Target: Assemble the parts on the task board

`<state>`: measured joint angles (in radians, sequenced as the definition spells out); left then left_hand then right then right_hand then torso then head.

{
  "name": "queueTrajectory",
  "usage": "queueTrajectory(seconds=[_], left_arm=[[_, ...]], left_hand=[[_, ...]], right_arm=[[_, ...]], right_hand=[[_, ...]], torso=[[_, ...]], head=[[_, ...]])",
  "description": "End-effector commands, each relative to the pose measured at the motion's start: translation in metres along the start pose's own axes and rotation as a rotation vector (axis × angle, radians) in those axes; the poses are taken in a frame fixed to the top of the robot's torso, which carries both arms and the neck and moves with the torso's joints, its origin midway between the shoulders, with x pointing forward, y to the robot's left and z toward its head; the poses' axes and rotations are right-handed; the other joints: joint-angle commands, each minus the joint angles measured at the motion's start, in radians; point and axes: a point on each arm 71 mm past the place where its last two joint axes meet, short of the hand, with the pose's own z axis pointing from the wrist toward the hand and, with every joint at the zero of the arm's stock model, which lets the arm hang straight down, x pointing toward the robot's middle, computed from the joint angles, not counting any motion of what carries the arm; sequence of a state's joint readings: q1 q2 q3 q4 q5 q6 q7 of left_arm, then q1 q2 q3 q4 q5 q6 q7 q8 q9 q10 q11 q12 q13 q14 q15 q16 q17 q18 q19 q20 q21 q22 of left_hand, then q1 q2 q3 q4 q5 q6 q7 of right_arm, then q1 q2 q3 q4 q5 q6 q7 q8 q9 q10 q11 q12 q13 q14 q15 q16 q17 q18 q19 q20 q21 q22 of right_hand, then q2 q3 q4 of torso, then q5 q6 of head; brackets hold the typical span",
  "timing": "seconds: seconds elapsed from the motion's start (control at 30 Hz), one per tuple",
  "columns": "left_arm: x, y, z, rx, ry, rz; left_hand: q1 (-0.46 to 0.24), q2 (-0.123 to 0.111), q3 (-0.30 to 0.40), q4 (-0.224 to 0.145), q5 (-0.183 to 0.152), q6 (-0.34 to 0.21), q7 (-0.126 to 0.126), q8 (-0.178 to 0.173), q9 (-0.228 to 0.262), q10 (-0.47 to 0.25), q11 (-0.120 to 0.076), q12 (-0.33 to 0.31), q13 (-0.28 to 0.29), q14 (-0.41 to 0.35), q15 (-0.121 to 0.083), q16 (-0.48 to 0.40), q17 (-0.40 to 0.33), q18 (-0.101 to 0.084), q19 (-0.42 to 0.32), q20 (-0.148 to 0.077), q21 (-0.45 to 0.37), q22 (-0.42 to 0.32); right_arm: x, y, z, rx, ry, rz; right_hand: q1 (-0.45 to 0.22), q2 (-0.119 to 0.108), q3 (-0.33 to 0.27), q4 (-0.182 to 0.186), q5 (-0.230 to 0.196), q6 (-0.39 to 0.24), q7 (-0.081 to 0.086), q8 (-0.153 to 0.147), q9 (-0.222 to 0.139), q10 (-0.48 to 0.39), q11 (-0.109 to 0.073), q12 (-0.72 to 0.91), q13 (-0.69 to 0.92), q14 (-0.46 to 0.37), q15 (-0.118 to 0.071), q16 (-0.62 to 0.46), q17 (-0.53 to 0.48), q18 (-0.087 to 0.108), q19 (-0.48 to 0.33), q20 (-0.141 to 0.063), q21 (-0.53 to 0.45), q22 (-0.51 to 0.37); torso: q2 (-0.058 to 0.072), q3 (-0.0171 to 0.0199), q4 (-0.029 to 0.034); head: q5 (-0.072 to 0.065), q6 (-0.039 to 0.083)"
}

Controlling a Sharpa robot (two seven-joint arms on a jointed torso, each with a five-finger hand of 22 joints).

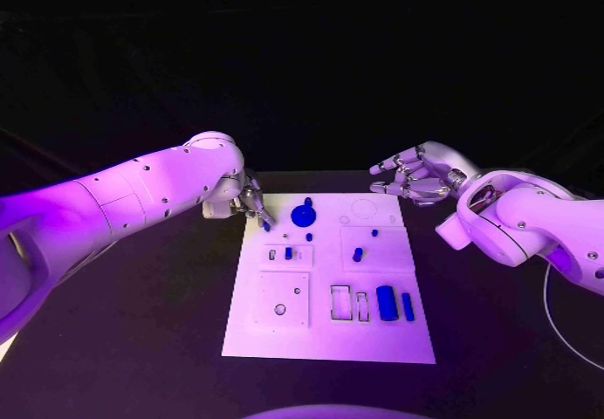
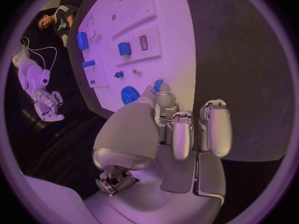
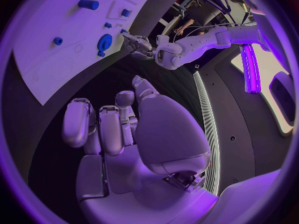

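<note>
Left hand (image 1: 239,202) pinched a small blue part (image 2: 159,85) at the task board's (image 1: 330,336) far-left corner; seating it likely came next. Right hand (image 1: 415,179) hovered empty, fingers apart.

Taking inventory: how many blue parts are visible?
9: gear, a small piece just behind it, one piece by the left hand, four small pieces mid-board, two long pieces nearest the robot. Others may be hidden.
</note>
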<state>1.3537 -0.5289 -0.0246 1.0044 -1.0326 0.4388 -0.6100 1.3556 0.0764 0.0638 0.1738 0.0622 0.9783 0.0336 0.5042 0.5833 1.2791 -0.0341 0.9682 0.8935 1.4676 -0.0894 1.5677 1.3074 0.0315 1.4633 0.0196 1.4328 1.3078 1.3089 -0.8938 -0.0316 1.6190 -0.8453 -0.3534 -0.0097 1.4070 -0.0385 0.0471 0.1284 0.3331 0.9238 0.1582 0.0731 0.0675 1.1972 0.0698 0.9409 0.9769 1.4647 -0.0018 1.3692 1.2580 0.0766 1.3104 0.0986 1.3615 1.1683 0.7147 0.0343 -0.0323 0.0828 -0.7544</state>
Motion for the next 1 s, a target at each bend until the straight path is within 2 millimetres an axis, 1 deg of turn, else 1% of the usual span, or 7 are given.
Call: queueTrajectory(seconds=[0.03, 0.37, 0.53, 0.67, 0.73, 0.83, 1.0], left_arm=[[0.0028, -0.0016, 0.0006, 0.006, 0.03, 0.013], [0.0042, -0.0017, 0.002, 0.003, 0.037, 0.012], [0.0054, -0.0011, 0.0031, 0.001, 0.035, 0.008], [0.0079, -0.0008, 0.0053, 0.001, 0.032, 0.003], [0.0093, -0.0005, 0.0064, 0.003, 0.03, -0.001], [0.0107, -0.0001, 0.0077, 0.011, 0.024, -0.014], [0.0108, 0.0003, 0.0084, 0.034, -0.004, -0.047]], left_hand=[[0.009, 0.002, 0.007, -0.001, 0.003, -0.002, -0.001, 0.003, 0.001, 0.001, -0.004, -0.005, 0.001, 0.103, -0.006, 0.003, 0.263, 0.006, 0.054, -0.006, 0.004, 0.122], [0.028, -0.011, 0.057, -0.022, 0.009, -0.007, -0.002, -0.006, -0.006, -0.002, -0.004, -0.015, -0.009, 0.103, -0.007, 0.003, 0.263, 0.006, 0.053, -0.008, 0.002, 0.121], [0.037, -0.039, 0.129, -0.042, 0.052, -0.013, 0.003, -0.019, -0.015, -0.006, -0.001, -0.028, -0.022, 0.103, -0.006, 0.003, 0.263, 0.006, 0.053, -0.007, 0.0, 0.122], [0.039, -0.075, 0.226, -0.067, 0.091, -0.019, 0.01, -0.028, -0.02, -0.008, 0.003, -0.039, -0.032, 0.103, -0.003, 0.003, 0.263, 0.006, 0.052, -0.004, -0.001, 0.122], [0.018, -0.109, 0.319, -0.083, 0.123, -0.019, 0.017, -0.027, -0.018, -0.005, 0.013, -0.046, -0.04, 0.103, 0.003, 0.003, 0.263, 0.007, 0.052, -0.003, -0.002, 0.123], [-0.031, -0.153, 0.436, -0.103, 0.128, -0.02, 0.019, -0.02, -0.009, 0.003, 0.015, -0.047, -0.046, 0.103, 0.005, 0.003, 0.263, 0.006, 0.053, 0.003, -0.002, 0.125], [-0.069, -0.185, 0.52, -0.134, 0.158, -0.019, 0.02, -0.007, 0.004, 0.011, 0.011, -0.041, -0.044, 0.103, 0.005, 0.003, 0.263, 0.006, 0.054, 0.004, -0.001, 0.129]], right_arm=[[0.0017, 0.0013, 0.0001, -0.012, 0.013, -0.001], [0.0016, 0.0014, -0.0003, -0.013, 0.013, 0.001], [0.0016, 0.0015, -0.0005, -0.013, 0.013, 0.002], [0.0017, 0.0016, -0.0005, -0.014, 0.014, 0.003], [0.0017, 0.0017, -0.0006, -0.014, 0.014, 0.004], [0.0017, 0.0017, -0.0007, -0.015, 0.013, 0.004], [0.0018, 0.0019, -0.0007, -0.016, 0.014, 0.005]], right_hand=[[-0.006, 0.004, 0.002, 0.002, 0.007, 0.01, 0.0, 0.005, 0.001, 0.004, -0.003, 0.007, 0.002, 0.041, -0.007, -0.005, -0.001, 0.013, -0.006, 0.002, -0.004, -0.001], [-0.006, 0.004, 0.002, 0.002, 0.007, 0.01, 0.0, 0.005, 0.001, 0.004, -0.003, 0.007, 0.002, 0.041, -0.007, -0.005, -0.001, 0.013, -0.006, 0.002, -0.004, -0.001], [-0.007, 0.005, 0.002, 0.003, 0.008, 0.01, 0.0, 0.005, 0.001, 0.005, -0.003, 0.008, 0.002, 0.041, -0.007, -0.006, -0.001, 0.013, -0.007, 0.002, -0.005, -0.001], [-0.007, 0.005, 0.002, 0.003, 0.008, 0.01, 0.0, 0.005, 0.001, 0.005, -0.003, 0.008, 0.002, 0.041, -0.007, -0.006, -0.001, 0.013, -0.007, 0.002, -0.005, -0.001], [-0.007, 0.005, 0.002, 0.003, 0.008, 0.01, 0.0, 0.005, 0.001, 0.005, -0.003, 0.008, 0.002, 0.041, -0.007, -0.006, -0.001, 0.013, -0.007, 0.002, -0.005, -0.001], [-0.007, 0.005, 0.002, 0.003, 0.008, 0.01, 0.0, 0.005, 0.001, 0.005, -0.003, 0.008, 0.002, 0.041, -0.007, -0.006, -0.001, 0.013, -0.007, 0.002, -0.005, -0.001], [-0.008, 0.005, 0.002, 0.004, 0.008, 0.011, 0.0, 0.005, 0.001, 0.006, -0.003, 0.01, 0.004, 0.042, -0.007, -0.006, -0.001, 0.013, -0.007, 0.002, -0.005, -0.001]], torso=[[0.0, 0.0005, -0.0005], [-0.001, 0.0004, 0.0002], [-0.001, 0.0006, 0.0008], [0.0, -0.0001, 0.0002], [0.0, -0.0002, -0.0004], [0.0, -0.0002, -0.0003], [-0.001, -0.0001, 0.0003]], head=[[0.001, -0.001], [0.001, -0.003], [0.001, -0.003], [0.001, -0.004], [0.001, -0.005], [0.001, -0.006], [0.001, -0.005]])
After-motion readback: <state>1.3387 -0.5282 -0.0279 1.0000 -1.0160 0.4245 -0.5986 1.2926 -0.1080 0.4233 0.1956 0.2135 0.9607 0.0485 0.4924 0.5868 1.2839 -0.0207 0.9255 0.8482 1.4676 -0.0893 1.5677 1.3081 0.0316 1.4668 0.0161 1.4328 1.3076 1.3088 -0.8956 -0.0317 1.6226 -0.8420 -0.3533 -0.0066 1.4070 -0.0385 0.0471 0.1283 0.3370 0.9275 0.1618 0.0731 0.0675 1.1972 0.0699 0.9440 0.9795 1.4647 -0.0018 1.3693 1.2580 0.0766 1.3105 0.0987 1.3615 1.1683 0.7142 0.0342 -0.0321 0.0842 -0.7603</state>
